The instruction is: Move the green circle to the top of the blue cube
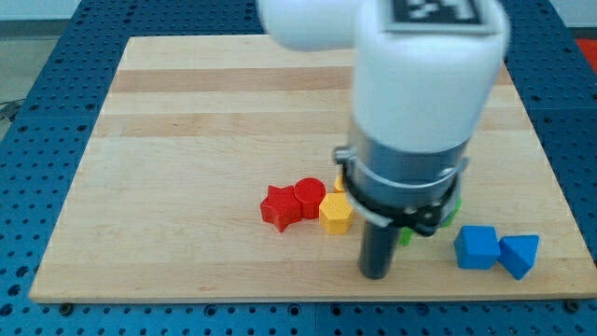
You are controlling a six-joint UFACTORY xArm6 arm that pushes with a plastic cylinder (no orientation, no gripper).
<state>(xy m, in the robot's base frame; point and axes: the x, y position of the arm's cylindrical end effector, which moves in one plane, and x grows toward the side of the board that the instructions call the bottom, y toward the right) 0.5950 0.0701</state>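
Green circle (454, 209) is hiding mostly behind the arm, left of the blue cube (477, 247); my tip (375, 275), no gripper fitted, is risking nudging nearby yellow block (336, 213) instead.

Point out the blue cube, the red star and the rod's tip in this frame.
blue cube (477, 247): camera view, middle of its top face.
red star (280, 207): camera view, centre of its top.
my tip (375, 273): camera view, the rod's very lower end.
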